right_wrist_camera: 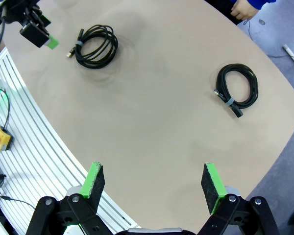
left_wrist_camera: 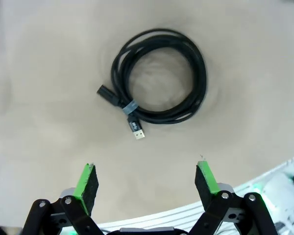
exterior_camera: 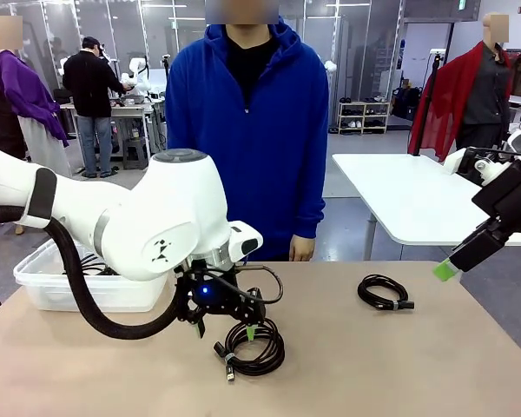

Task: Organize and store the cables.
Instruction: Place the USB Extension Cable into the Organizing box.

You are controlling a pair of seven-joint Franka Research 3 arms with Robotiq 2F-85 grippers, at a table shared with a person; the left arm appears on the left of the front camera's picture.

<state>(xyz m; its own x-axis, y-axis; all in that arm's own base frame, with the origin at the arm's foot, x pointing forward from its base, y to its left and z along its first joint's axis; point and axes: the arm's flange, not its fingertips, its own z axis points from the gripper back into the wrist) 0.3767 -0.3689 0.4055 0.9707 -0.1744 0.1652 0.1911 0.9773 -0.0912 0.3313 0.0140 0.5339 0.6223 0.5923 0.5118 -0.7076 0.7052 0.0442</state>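
While the left gripper (exterior_camera: 226,330) hangs low over the tan table (exterior_camera: 399,373), its two green fingers (left_wrist_camera: 87,182) are spread wide apart and nothing is between them. It is a little to the right of the white tub (exterior_camera: 43,287), which sits at the left side of the table. Some thin black cords (exterior_camera: 91,261) lie inside the tub.

Right under that gripper lies the big cable (exterior_camera: 273,356), a black cord wound in a round ring with a gray band and a small plug sticking out. The gripper is not touching it.

Much farther right of the tub lies the small cable (exterior_camera: 366,295), also wound in a ring, flat on the table.

The right gripper (exterior_camera: 447,269) is farthest from the tub, up in the air past the table's right edge. Its green fingers (right_wrist_camera: 94,178) are wide open too and hold nothing.

A person in a blue hoodie stands behind the table, with one hand (exterior_camera: 301,249) down by its far edge.
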